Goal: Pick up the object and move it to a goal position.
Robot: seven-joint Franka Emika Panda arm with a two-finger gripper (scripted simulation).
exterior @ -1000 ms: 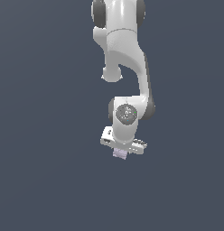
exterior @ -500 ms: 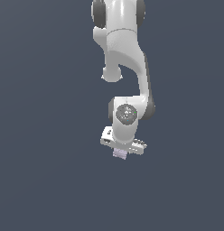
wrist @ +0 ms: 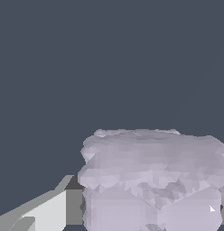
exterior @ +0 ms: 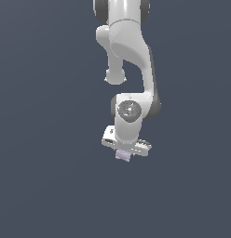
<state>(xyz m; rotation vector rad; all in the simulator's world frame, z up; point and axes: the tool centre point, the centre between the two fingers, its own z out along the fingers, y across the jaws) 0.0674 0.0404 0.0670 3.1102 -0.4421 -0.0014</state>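
Jaws clamped on lump point(exterior: 123, 155) under gripper point(exterior: 124, 154). Grip looks shallow, so you risk dropping it w/ any fast swing.

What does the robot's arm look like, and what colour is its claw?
The arm is smooth, glossy white, built from rounded, chunky segments with dark grey bands at the joints. The wrist has a round grey disc on its side. The claw hangs from a flat, pale grey-white bar. No cables or writing show.
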